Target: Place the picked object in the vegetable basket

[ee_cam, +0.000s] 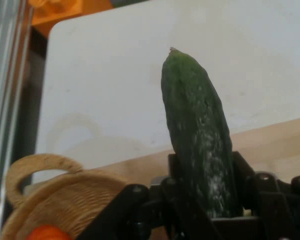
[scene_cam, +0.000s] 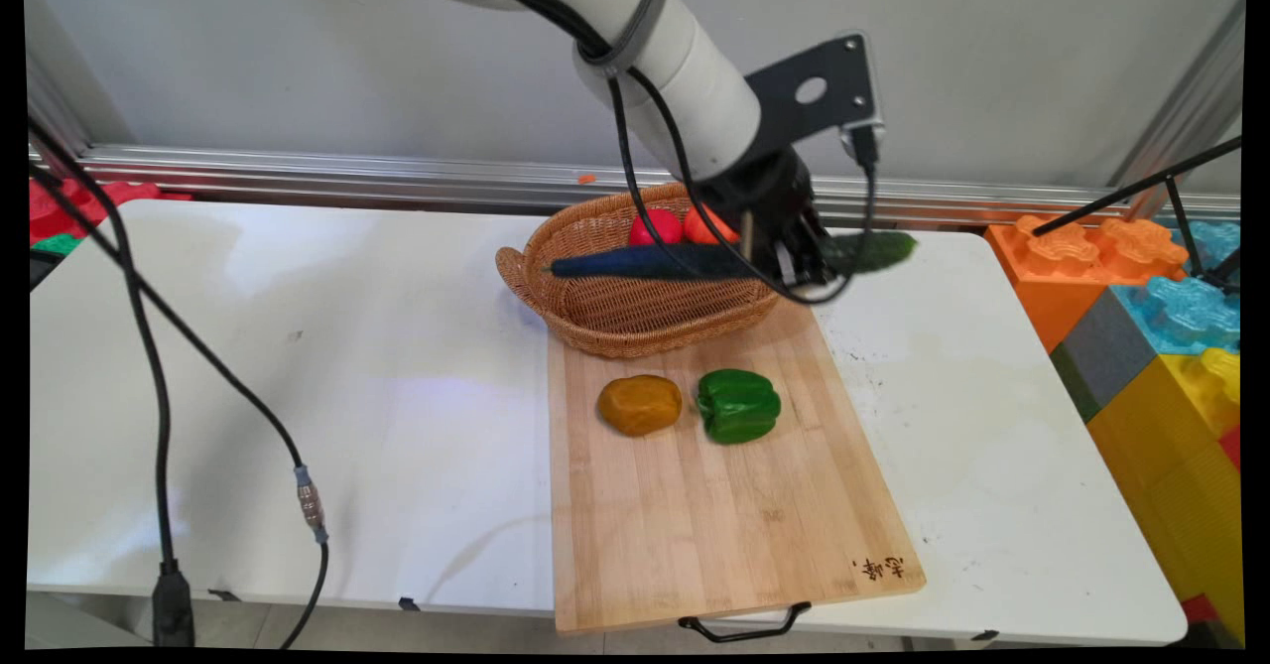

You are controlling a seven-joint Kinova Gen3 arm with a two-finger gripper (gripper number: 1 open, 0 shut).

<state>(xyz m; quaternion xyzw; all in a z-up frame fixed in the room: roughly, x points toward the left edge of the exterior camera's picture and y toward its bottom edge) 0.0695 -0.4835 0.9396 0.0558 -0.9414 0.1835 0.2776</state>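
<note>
My gripper (scene_cam: 809, 262) was closed on the cucumber (scene_cam: 873, 250), fingers clamped either side of it, and I held it in the air over the right end of the wicker basket (scene_cam: 635, 322), above the far edge of the cutting board (scene_cam: 714, 505). In the hand view the cucumber (ee_cam: 197, 140) rose from between my fingers (ee_cam: 245, 187) and pointed out over the white table (ee_cam: 115, 90), with about a third of its length sticking free past my grip.

I judged it to be light and stiff, a long smooth-skinned thing that could twist or slide in a two-finger hold (its skin looked waxy, with pale speckling). I was gripping nearer one end, so the longer end would lever against my fingers; a hold nearer the middle would have been steadier.

Around me, the basket held two red-orange round pieces (scene_cam: 660, 227) and the long dark blue-black rest of the cucumber reached out above it. On the board nearer the camera sat a yellow-brown potato-like piece (scene_cam: 640, 404) and, just beside it, a green bell pepper (scene_cam: 737, 406), both well clear of my hand. Big coloured blocks (scene_cam: 1161, 327) stood off the table's right side. The basket's rim and handle were the closest obstacles to me, and my own hanging cables (scene_cam: 635, 148) draped across the basket.
</note>
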